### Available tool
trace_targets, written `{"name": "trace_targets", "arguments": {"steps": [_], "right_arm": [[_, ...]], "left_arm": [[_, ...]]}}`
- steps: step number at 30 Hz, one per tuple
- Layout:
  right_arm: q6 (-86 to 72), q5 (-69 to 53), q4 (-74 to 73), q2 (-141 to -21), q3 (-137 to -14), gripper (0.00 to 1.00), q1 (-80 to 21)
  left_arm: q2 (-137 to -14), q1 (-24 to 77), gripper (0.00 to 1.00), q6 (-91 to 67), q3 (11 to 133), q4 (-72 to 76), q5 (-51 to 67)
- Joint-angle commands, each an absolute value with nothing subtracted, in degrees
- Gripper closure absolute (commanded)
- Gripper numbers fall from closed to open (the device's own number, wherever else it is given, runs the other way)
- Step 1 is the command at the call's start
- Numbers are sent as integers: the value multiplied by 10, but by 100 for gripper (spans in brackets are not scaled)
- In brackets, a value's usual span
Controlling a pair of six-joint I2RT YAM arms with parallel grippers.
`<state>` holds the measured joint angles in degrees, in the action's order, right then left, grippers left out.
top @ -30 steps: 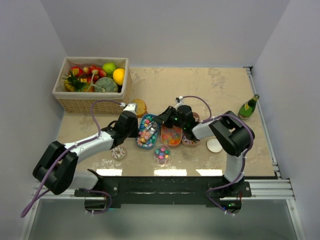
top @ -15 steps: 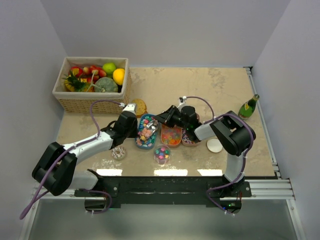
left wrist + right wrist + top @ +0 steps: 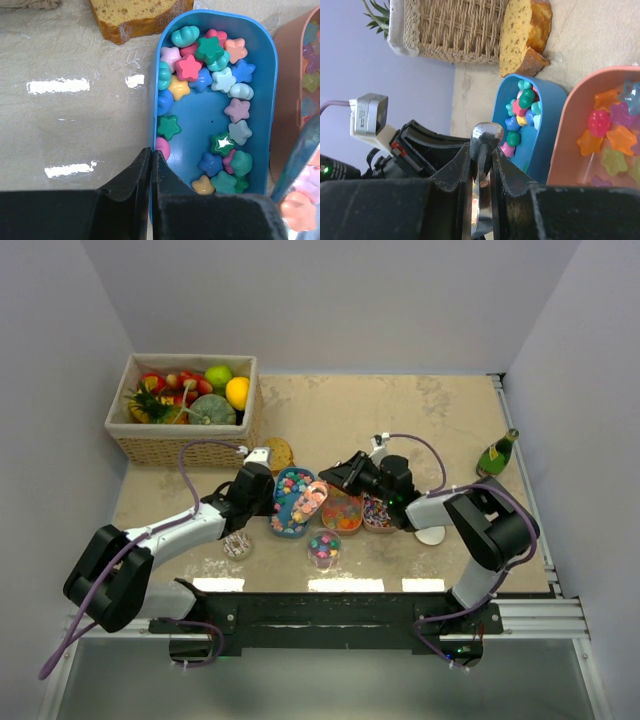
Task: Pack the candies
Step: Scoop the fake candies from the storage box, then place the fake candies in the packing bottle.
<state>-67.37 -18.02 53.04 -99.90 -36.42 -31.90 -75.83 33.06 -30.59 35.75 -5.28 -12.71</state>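
Over blue tray (image 3: pixel 278 502), my right gripper (image 3: pixel 481 165) clamped narrow on spoon (image 3: pixel 487 135) handle, bowl loaded with candies (image 3: pixel 311 499); more lay in tray. Left gripper (image 3: pixel 151 165) pinched shut on tray's left rim, likely steadying it.

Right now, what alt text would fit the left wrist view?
A blue tray of star and shell candies fills the view, the left claw shut at its near left rim. A slice of bread lies beyond it; a pink tray sits alongside on the right.

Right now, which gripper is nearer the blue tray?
Left. The left gripper pinches the blue tray; the right gripper, holding a metal handle, hovers off its opposite rim.
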Motion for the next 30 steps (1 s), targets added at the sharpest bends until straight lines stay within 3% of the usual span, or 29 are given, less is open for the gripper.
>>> {"name": "trace_targets", "arguments": {"steps": [1,14,30], "right_arm": [[-673,-199,553,-947,-338,100,-309],[-584,-162,385,-784,-280,100,-301],[-437,-119,203,-714,-329,100,-306]], "left_arm": [[-739,328,89,-319,362,-25,-141],[-722,328,57,-320,366,-27,-129],[-711,328,48,-320,369,-28,-127]]}}
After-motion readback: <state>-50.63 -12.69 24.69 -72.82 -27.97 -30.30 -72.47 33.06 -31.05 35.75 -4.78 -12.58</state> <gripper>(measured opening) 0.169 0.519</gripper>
